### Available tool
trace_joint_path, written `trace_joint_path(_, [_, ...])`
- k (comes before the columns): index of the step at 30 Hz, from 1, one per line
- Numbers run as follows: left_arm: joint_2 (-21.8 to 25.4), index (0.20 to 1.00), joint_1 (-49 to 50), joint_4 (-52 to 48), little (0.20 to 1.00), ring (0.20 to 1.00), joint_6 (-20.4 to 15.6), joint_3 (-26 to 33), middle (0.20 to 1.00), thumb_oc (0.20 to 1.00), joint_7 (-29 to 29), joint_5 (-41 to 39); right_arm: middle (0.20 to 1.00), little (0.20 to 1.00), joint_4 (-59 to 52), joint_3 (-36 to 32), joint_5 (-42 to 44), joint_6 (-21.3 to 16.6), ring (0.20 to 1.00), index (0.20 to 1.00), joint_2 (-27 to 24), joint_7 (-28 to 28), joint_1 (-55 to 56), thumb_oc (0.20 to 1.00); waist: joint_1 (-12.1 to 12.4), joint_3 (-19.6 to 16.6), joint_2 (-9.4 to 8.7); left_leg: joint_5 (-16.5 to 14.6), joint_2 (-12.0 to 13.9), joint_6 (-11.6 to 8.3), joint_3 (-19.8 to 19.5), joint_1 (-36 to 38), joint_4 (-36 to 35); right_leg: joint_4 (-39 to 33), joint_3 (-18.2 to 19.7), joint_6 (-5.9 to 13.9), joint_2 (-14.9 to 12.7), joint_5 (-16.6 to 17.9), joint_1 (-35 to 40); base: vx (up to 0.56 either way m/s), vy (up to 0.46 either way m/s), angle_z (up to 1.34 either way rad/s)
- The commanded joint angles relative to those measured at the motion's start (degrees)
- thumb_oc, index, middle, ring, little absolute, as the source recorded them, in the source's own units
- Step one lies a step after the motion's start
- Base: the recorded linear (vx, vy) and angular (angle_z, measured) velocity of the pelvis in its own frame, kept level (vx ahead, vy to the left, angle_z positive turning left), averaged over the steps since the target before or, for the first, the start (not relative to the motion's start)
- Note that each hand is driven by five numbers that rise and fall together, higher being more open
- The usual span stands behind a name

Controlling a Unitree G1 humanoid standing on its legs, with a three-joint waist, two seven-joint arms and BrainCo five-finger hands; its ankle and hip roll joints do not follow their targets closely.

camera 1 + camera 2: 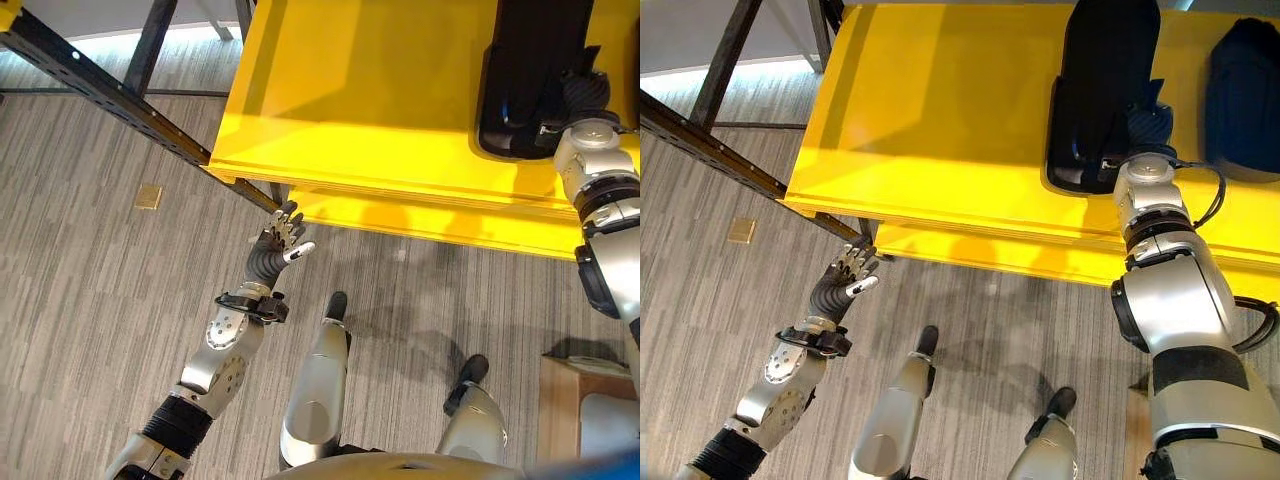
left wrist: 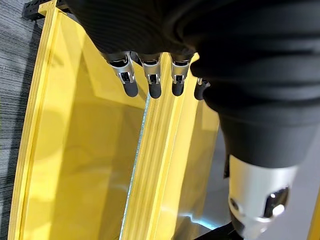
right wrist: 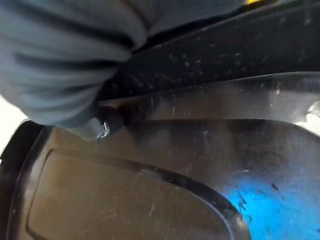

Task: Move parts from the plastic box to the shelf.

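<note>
Glossy black moulded part (image 1: 1102, 90) on yellow shelf (image 1: 940, 120), right hand (image 1: 1148, 125) against it, grip unclear; left hand (image 1: 845, 275) relaxed, empty.

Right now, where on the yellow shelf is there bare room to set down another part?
The yellow shelf is bare across its left stretch, from the left edge up to the black part at the right hand. Rightward it is crowded: a second dark part lies just beyond, with a narrow yellow strip between. The left hand hangs below the front edge.
</note>
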Motion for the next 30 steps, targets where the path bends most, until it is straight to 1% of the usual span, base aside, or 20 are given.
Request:
trace_joint_path(1, [2.9, 1.0, -2.3, -2.3, 1.0, 1.0, -2.9, 0.0, 1.0, 1.0, -0.2, -0.3, 0.2, 0.2, -1.9, 1.0, 1.2, -4.4, 0.2, 0.2, -3.3, -0.7, -8.0, 0.2, 1.0, 0.5, -0.53, 0.5, -0.7, 2.03, 0.9, 0.4, -0.1, 13.7, 3.5, -4.09, 1.7, -3.5, -4.2, 0.0, 0.0, 0.0])
trace_joint_path(10, [2.5, 1.0, -4.2, -3.1, 1.0, 1.0, -3.3, -0.8, 1.0, 1.0, 0.9, -0.4, 0.2, 0.2, -1.3, 0.4, 3.5, -4.8, 0.2, 0.2, -3.5, -1.3, -9.1, 0.2, 1.4, 1.3, 0.13, 0.5, -1.1, 2.56, 0.9, -1.1, -0.2, 14.1, 3.6, -3.83, 1.6, -3.4, -5.8, 0.01, -0.004, 0.0])
trace_joint_path(11, [2.4, 1.0, -4.3, -3.1, 1.0, 1.0, -3.4, -1.0, 1.0, 1.0, 0.9, -0.4, 0.2, 0.2, -1.0, 0.4, 3.7, -4.8, 0.2, 0.2, -3.3, -1.3, -9.3, 0.2, 1.4, 1.1, 0.03, -1.4, -1.2, 2.41, 0.6, -0.7, 0.3, 14.8, 4.0, -3.35, 1.7, -5.0, -5.5, 0.09, -0.034, 0.01])
trace_joint_path(12, [2.4, 1.0, -4.4, -3.1, 1.0, 1.0, -3.4, -1.0, 1.0, 1.0, 0.9, -0.4, 0.2, 0.2, -1.0, 0.4, 3.7, -4.8, 0.2, 0.2, -3.3, -1.3, -9.3, 0.2, 1.4, 1.1, 0.04, -1.4, -1.2, 2.41, 0.6, -0.8, 0.4, 14.8, 3.9, -3.35, 1.7, -5.0, -5.5, 0.0, -0.004, 0.1])
trace_joint_path(13, [2.4, 1.0, -4.4, -3.1, 1.0, 1.0, -3.5, -1.0, 1.0, 1.0, 0.9, -0.4, 0.2, 0.2, -1.0, 0.4, 3.7, -4.8, 0.2, 0.2, -3.3, -1.3, -9.3, 0.2, 1.5, 1.3, 0.2, 0.3, -1.3, 2.64, 0.8, -1.4, 0.0, 14.3, 3.6, -3.82, 1.6, -3.6, -6.0, -0.09, 0.024, 0.1])
trace_joint_path(17, [2.7, 1.0, -4.9, -3.6, 1.0, 1.0, -3.7, -1.1, 1.0, 1.0, 1.3, -0.6, 0.2, 0.2, -0.2, 1.0, 4.3, -4.7, 0.2, 0.2, -3.3, -1.3, -11.2, 0.2, 1.7, 1.6, 0.31, 0.3, -1.5, 2.62, 0.8, -2.1, 0.4, 14.4, 3.4, -3.88, 1.2, -3.6, -6.2, 0.0, -0.001, 0.03])
trace_joint_path(18, [2.7, 1.0, -4.9, -3.6, 1.0, 1.0, -3.7, -1.0, 1.0, 1.0, 1.5, -0.6, 0.2, 0.2, -0.2, 0.9, 4.5, -4.7, 0.2, 0.2, -3.2, -1.3, -11.2, 0.2, 1.7, 1.4, 0.17, -1.2, -1.6, 2.41, 0.5, -1.6, 0.6, 14.7, 3.6, -3.39, 1.3, -4.9, -5.7, 0.09, -0.018, 0.09])
trace_joint_path(19, [2.7, 1.0, -4.9, -3.7, 1.0, 1.0, -3.8, -1.0, 1.0, 1.0, 1.6, -0.6, 0.2, 0.2, -0.1, 0.8, 5.0, -4.8, 0.2, 0.2, -3.2, -1.3, -11.4, 0.2, 1.7, 1.6, 0.22, -1.4, -1.6, 2.44, 0.4, -1.6, 0.6, 14.8, 3.6, -3.37, 1.3, -5.0, -5.7, 0.08, -0.019, 0.16])
trace_joint_path(23, [2.8, 1.0, -5.0, -3.8, 1.0, 1.0, -4.0, -1.1, 1.0, 1.0, 1.7, -0.6, 0.2, 0.2, -0.2, 1.1, 5.0, -4.9, 0.2, 0.2, -3.2, -1.5, -12.1, 0.2, 2.1, 1.9, 0.39, -1.3, -1.8, 2.5, 0.3, -2.2, 0.8, 14.8, 3.4, -3.27, 1.4, -4.8, -5.8, 0.0, 0.001, 0.07])
trace_joint_path(30, [2.7, 1.0, -4.6, -4.2, 1.0, 1.0, -4.1, -0.8, 1.0, 1.0, 1.7, -1.0, 0.2, 0.2, 0.1, 3.2, 3.6, -4.7, 0.2, 0.2, -2.7, -1.1, -13.3, 0.2, 2.4, 2.0, -0.06, -1.1, -1.9, 2.49, 0.2, -2.2, 0.2, 14.2, 3.2, -3.3, 1.5, -4.6, -5.7, 0.0, 0.0, 0.0])
